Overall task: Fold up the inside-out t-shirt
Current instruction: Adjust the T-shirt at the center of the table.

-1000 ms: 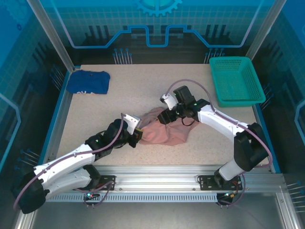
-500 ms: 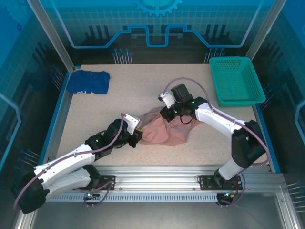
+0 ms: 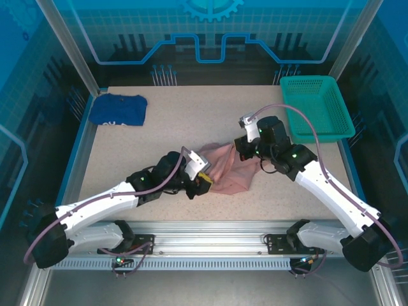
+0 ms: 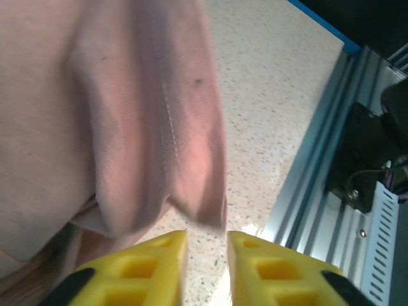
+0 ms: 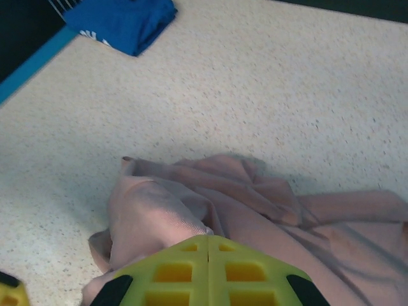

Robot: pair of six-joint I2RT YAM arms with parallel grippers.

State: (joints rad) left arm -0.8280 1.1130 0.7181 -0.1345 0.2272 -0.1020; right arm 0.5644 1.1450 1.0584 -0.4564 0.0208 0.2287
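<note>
right hand [image 5: 208, 245] rightward, on t-shirt [image 3: 229, 172] edge

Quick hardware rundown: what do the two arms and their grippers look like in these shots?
Left arm and right arm: white shells, black joints, small green lights, a mauve cable looping along each. Left gripper and right gripper have yellow fingers with square recesses and black patches at the sides.
</note>
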